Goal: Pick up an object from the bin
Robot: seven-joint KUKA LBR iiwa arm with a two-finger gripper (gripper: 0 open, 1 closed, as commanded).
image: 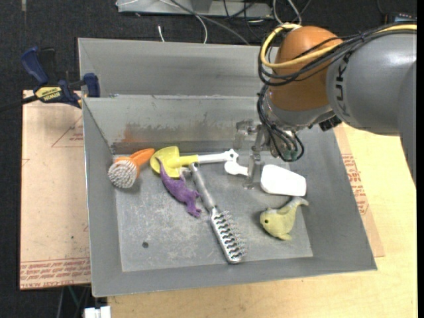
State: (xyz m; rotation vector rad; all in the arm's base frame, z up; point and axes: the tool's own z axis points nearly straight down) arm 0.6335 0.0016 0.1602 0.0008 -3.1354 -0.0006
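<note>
Steel brush (225, 234) foremost — white oval (283, 181) beside tool (252, 173)

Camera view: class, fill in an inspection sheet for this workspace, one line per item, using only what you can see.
Surface: grey metal bin, floor scuffed.
Job's things: white oval pad and yellow scoop with a white handle lie nearest the tool; the target cannot be told.
Clutter: orange-handled round brush at the left, purple toy lizard, grey comb, yellow-green whale toy.
Grippers: tool low in the bin, between the scoop's handle and the pad; whether it holds anything cannot be told.
Cables: yellow and black cables loop round the orange wrist cover.
Surroundings: dark floor behind the bin, with more cables.
</note>
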